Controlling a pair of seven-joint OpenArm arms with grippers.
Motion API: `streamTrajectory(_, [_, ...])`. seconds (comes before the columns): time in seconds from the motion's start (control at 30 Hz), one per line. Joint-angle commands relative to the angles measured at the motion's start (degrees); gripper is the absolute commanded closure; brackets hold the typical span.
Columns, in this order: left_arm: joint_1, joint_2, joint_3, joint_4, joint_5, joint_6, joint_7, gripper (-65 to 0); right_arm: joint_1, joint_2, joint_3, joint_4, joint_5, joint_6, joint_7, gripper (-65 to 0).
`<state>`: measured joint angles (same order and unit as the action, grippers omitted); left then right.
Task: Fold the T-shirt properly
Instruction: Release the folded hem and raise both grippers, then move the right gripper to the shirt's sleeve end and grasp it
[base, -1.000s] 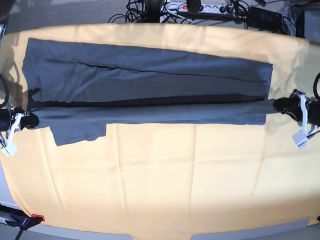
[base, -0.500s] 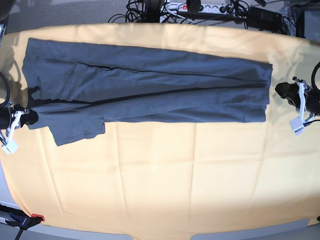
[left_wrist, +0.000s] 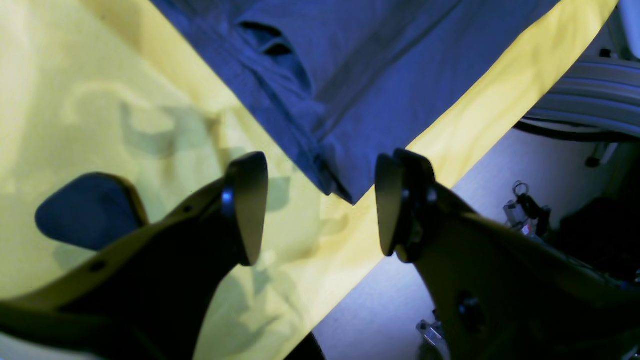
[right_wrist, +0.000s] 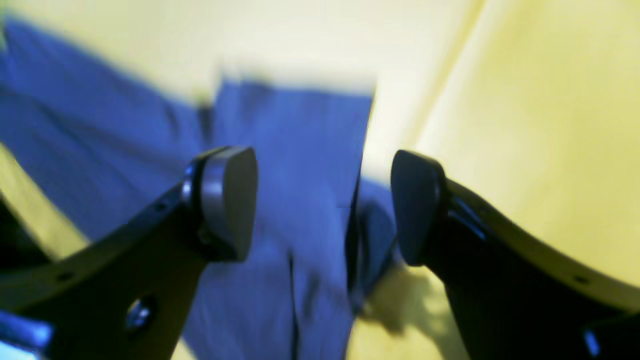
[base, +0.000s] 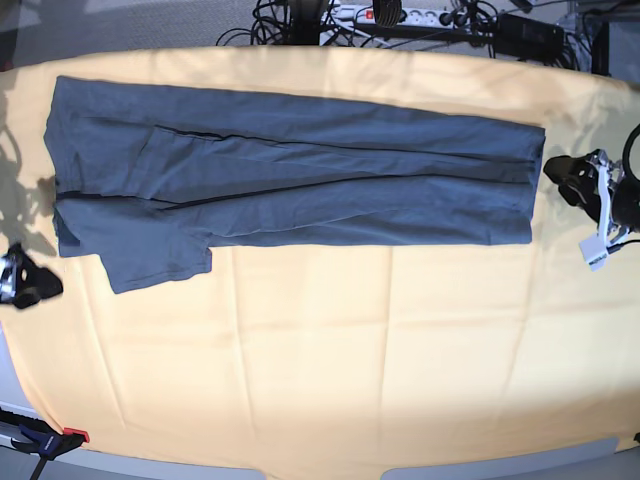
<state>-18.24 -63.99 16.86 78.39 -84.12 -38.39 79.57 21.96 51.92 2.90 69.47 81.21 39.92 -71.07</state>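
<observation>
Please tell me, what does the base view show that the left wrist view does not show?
Only the base view shows the whole dark grey cotton T-shirt folded into a long band, its sleeve sticking out, and the right gripper. Only the left wrist view shows the left gripper up close, open and empty, just off a shirt corner. Both show the yellow table cloth.

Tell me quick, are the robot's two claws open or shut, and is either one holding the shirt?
Left gripper: open, holding nothing; the T-shirt corner lies just beyond its tips.
Right gripper: open, holding nothing; the T-shirt lies flat below it.
</observation>
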Motion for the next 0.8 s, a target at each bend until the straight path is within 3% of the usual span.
streamTrajectory(0.0, [-1.1,-1.7,-0.8,0.5,-0.9,0.4,0.4,-34.6,1.6,0.0,0.5,0.6,-1.1,0.1,1.1,-43.7])
streamTrajectory(0.13, [-1.1,-1.7,-0.8,0.5,-0.9,0.7,0.4,-34.6,1.7,-6.5,0.5,0.5,-13.2,0.0,8.5,-43.7])
streamTrajectory(0.27, [-1.1,-1.7,-0.8,0.5,-0.9,0.7,0.4,-34.6,1.7,-12.3,0.5,-0.4,-29.7,-5.7,15.8,-43.7])
streamTrajectory(0.47, [-1.1,-1.7,-0.8,0.5,-0.9,0.7,0.4,-34.6,1.8,-17.4,0.5,-6.9,-41.6,-11.9,21.4,-43.7])
streamTrajectory(0.57, [-0.6,-1.7,-0.8,0.5,-0.9,0.7,0.4,-34.6,1.6,-19.0,0.5,-8.9,-43.6,-13.6,20.1,-43.7])
streamTrajectory(0.77, [-0.5,-1.7,-0.8,0.5,-0.9,0.7,0.4,-34.6,1.7,-19.9,0.5,-11.5,-37.4,-11.3,19.7,-43.7])
